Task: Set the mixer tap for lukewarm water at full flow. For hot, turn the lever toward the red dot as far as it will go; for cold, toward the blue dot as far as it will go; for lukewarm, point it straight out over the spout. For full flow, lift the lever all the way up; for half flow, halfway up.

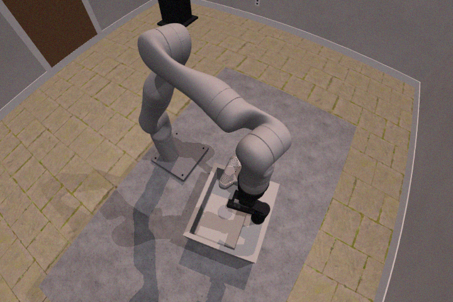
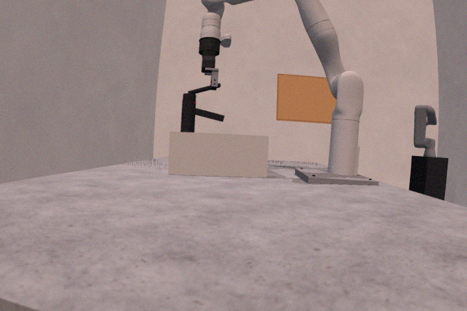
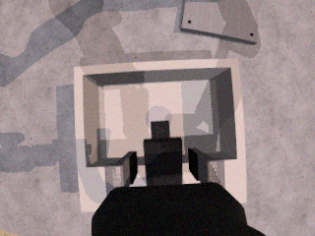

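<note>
The jaws stand fully apart and hold nothing. The gripper (image 2: 215, 79) points straight down over the free end of the lever (image 2: 203, 89), its fingers flanking that end in the wrist view. The lever slopes up from the top of the black tap (image 2: 187, 111), which stands at the back edge of the sink (image 2: 218, 154). Below the lever, the spout (image 2: 209, 115) reaches out the same way over the basin. A red dot (image 2: 194, 103) marks the tap body.

Open air surrounds the black mixer tap (image 2: 188, 111); the cream basin wall (image 2: 218, 154) apparently blocks low approaches.
</note>
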Available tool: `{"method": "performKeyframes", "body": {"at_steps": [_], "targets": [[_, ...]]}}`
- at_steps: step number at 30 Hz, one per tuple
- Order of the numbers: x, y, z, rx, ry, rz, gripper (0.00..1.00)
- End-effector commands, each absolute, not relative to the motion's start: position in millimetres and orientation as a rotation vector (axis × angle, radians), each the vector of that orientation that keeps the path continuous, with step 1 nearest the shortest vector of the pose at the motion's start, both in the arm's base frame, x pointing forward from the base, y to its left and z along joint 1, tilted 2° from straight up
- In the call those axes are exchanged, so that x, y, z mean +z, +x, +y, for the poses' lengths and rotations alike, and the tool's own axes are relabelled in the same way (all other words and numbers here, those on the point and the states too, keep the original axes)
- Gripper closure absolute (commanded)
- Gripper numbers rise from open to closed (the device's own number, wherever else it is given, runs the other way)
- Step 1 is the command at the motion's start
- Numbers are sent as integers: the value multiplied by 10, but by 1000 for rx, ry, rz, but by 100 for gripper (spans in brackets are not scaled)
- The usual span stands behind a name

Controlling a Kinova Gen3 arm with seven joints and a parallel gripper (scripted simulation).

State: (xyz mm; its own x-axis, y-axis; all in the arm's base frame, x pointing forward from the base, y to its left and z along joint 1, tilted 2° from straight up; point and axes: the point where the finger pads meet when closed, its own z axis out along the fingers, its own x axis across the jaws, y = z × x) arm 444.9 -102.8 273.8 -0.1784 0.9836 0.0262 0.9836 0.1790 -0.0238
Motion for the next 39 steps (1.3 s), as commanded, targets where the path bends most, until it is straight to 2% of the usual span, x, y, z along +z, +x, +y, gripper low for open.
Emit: {"method": "performKeyframes", "body": {"at_steps": [1, 39], "targets": [[2726, 4443, -1027, 3, -1990, -2384, 0], [2633, 4440, -1025, 3, -1990, -2384, 0]]}}
